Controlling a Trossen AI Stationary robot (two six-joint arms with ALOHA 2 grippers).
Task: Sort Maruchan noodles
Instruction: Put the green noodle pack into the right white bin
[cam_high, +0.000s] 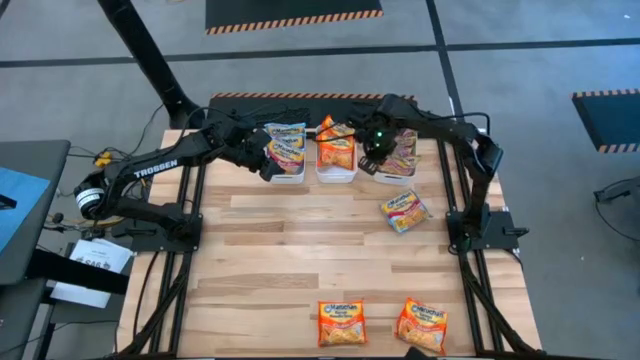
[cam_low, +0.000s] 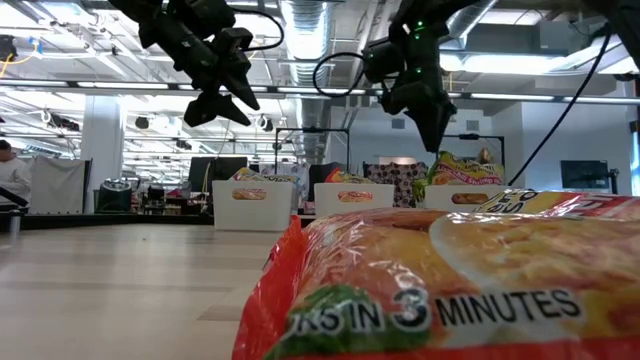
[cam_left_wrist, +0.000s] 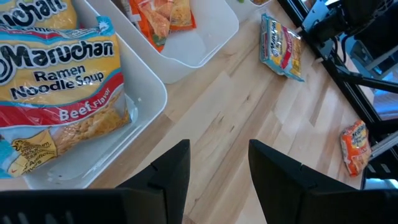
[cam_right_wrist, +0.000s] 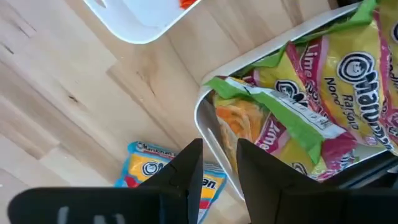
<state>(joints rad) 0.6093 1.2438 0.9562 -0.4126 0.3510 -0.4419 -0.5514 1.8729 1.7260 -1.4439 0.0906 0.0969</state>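
Three white trays stand in a row at the table's far side. The left tray (cam_high: 286, 150) holds pale yellow-blue packets, with a Beef packet (cam_left_wrist: 62, 81) on top. The middle tray (cam_high: 336, 152) holds orange ones, and the right tray (cam_high: 398, 158) holds green-yellow ones (cam_right_wrist: 311, 106). One yellow-blue packet (cam_high: 404, 211) lies loose on the table near the right tray. Two orange packets (cam_high: 343, 323) (cam_high: 421, 325) lie at the near edge. My left gripper (cam_left_wrist: 217, 168) hangs open and empty over the left tray's near rim. My right gripper (cam_right_wrist: 219, 163) hovers open, with a narrow gap, above the right tray's near left corner.
Bare wood lies between the trays and the near packets. The arm bases and their cables (cam_high: 470, 225) stand at the table's left and right edges. One orange packet (cam_low: 450, 290) fills the foreground of the low view. A person (cam_low: 10, 170) shows far off in the room.
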